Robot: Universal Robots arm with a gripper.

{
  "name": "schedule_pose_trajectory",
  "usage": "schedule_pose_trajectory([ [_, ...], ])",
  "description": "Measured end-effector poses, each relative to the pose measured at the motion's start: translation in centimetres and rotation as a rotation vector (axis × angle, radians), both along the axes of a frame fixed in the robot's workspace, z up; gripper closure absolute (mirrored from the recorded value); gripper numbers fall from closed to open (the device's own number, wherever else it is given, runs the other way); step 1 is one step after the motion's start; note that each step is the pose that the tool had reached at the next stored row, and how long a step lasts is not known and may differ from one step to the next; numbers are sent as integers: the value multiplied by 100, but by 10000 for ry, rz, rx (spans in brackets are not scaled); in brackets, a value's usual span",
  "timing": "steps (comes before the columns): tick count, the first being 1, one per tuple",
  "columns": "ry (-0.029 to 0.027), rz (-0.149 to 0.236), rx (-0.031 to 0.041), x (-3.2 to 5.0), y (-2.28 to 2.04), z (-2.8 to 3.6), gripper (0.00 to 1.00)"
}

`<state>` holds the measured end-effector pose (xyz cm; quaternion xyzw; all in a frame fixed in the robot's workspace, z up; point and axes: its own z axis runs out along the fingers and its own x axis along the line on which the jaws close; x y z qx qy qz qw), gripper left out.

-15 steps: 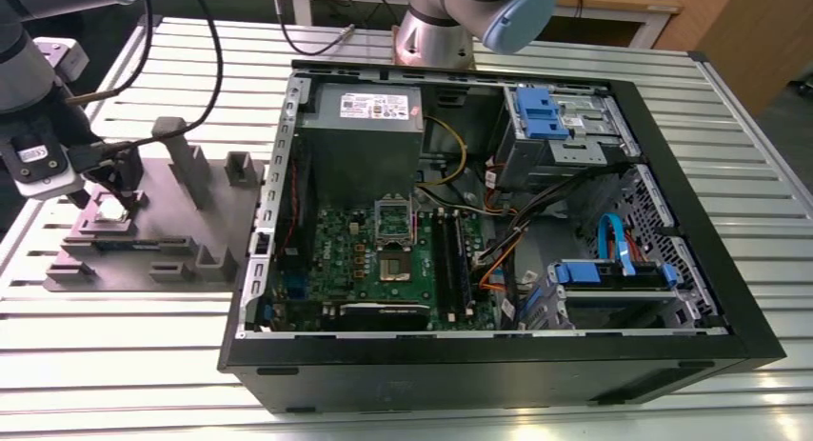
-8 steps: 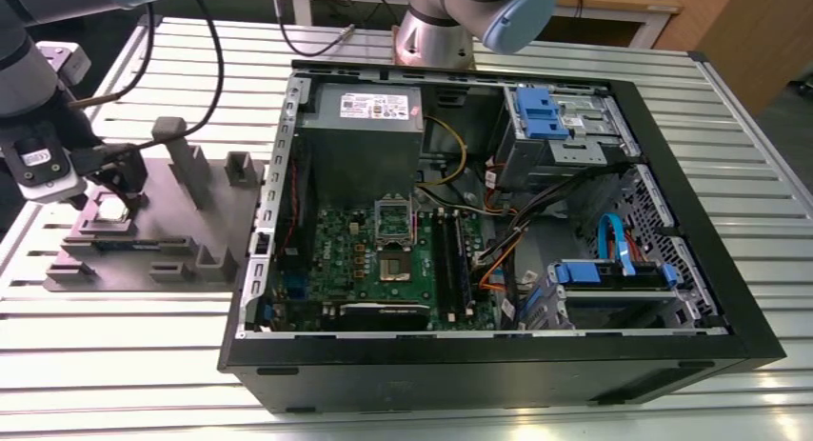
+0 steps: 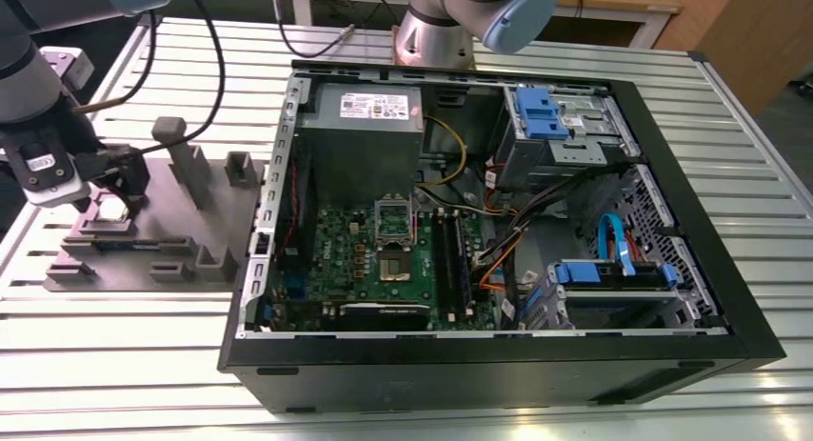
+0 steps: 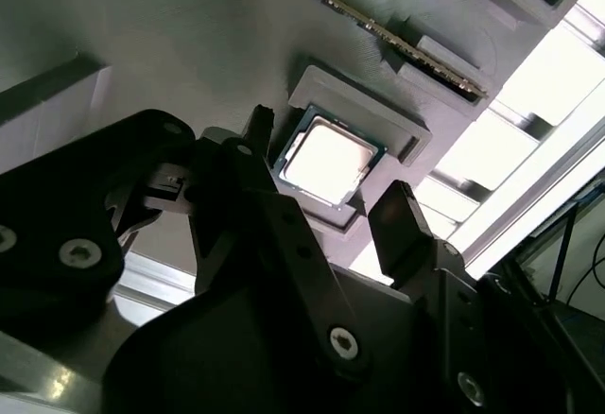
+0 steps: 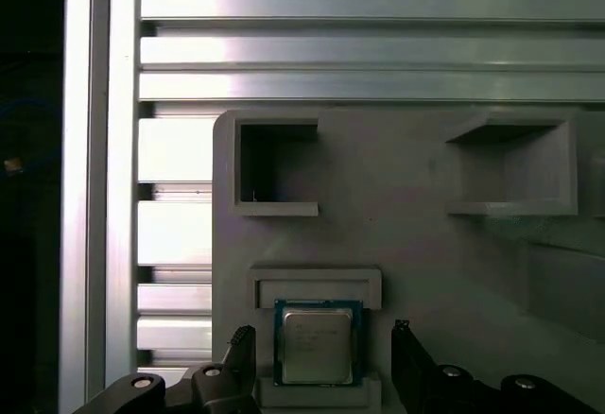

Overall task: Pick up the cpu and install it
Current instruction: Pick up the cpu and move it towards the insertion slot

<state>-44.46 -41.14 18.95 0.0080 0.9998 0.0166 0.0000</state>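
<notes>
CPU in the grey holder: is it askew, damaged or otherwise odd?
Nothing stands out. The cpu lies flat and square in its recess on the grey holder, its metal top unmarked as far as shows. The gripper straddles it, open, fingers clear of its edges.

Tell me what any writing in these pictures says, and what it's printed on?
Nothing is legible enough to quote.
White label on the power supply: lines of print, too small to read.
Metal top of the cpu: faint markings, too blurred to read.
</notes>
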Motion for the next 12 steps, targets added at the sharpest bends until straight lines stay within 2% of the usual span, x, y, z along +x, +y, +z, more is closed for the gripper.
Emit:
schedule_pose_trajectory([
  [12,2,-15,11,0,1,-62,33],
])
